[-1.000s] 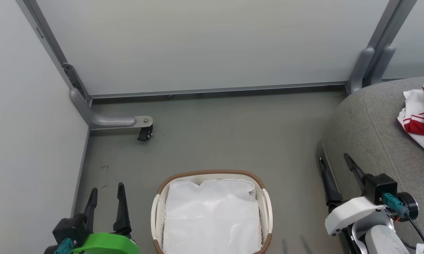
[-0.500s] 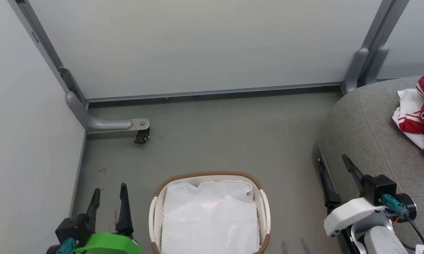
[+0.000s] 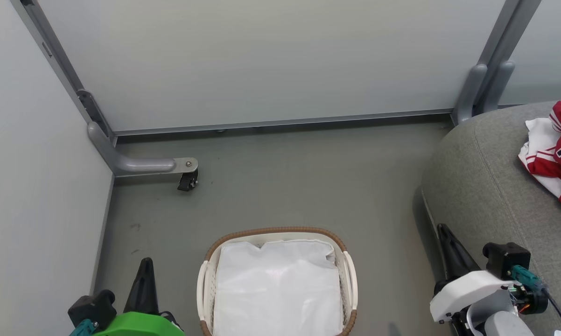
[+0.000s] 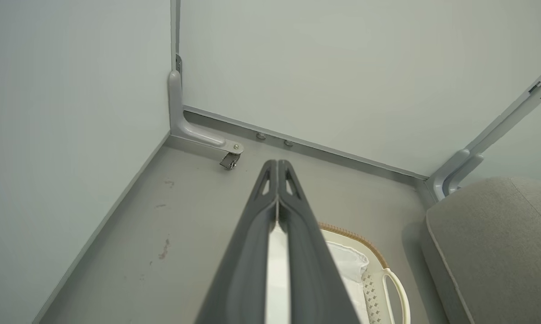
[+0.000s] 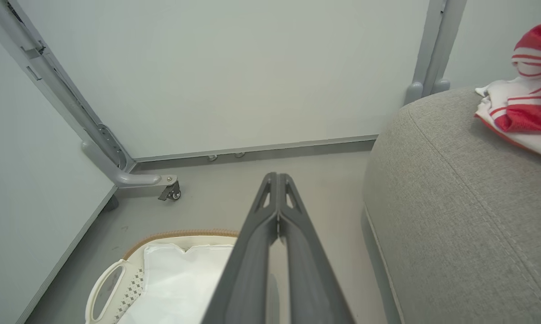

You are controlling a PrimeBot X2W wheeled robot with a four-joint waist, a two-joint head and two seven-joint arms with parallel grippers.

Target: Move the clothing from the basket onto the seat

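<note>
While clothing (image 3: 549,161) tops the seat (image 3: 483,186), right end effector (image 3: 443,229) hangs shut.

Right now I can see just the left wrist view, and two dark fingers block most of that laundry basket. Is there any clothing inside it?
Observer: No. From the head view, the basket holds its white liner and no jersey.
Operator: So where are the clothes?
Observer: The red jerseys lie bunched on top of the grey seat, to the right of the basket.
Operator: And what is the other arm doing?
Observer: The right end effector is shut with nothing in it, over the floor between the basket and the seat.
</note>
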